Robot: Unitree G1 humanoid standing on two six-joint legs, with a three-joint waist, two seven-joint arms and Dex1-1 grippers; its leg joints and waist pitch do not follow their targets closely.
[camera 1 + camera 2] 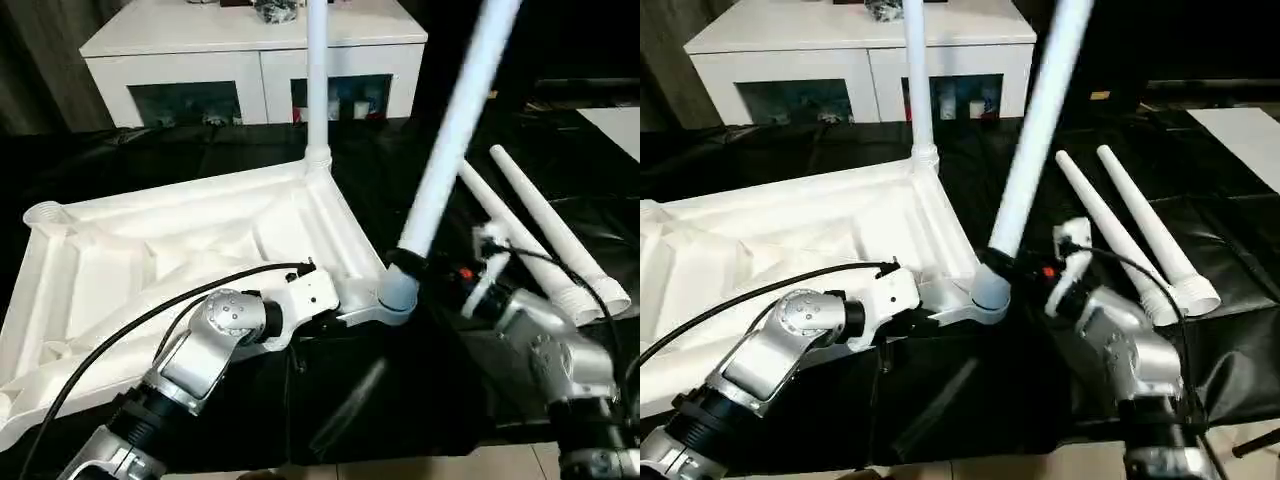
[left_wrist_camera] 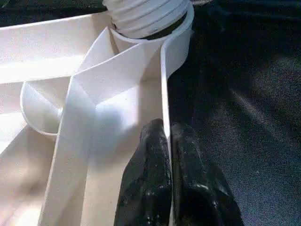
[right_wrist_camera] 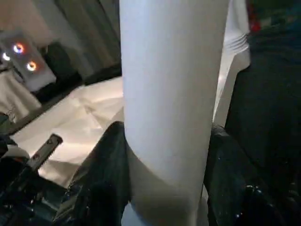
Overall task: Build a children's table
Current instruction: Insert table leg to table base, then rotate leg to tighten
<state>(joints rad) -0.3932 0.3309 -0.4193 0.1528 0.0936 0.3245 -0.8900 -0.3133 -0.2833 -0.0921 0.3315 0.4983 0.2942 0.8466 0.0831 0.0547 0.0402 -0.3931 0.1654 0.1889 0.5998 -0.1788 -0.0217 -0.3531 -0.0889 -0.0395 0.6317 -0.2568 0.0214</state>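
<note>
We find the tabletop [image 1: 170,260] lying upside down, ribbed side up, on the black-covered desk [image 1: 400,400], its near edge running from about 8 o'clock to the centre of the head view. One leg [image 1: 317,80] already stands upright in the far corner socket, toward 12 o'clock. A second leg [image 1: 450,130] is in hand: its thick end sits at the near right corner socket [image 1: 397,290], and its shaft leans toward 1 o'clock, not yet plumb.

The left claw [image 2: 168,179] is closed on the thin side wall of the tabletop, one finger on each face, just short of that socket; we judge that it is steadying the work. The right claw [image 3: 164,174] grips the leaning leg low on its shaft, a finger on either side. Two spare legs [image 1: 550,240] lie side by side on the desk at 3 o'clock, their threaded ends toward the near edge. A white cabinet [image 1: 250,60] stands behind at 12 o'clock.

In our judgement the step in hand is seating the second of four legs. The wrist view shows ridges on the leg end at the socket rim, so the next move calls for bringing the shaft upright over the socket, then pressing or turning it home while the left claw holds the tabletop. A tilted entry risks jamming or cross-threading.
</note>
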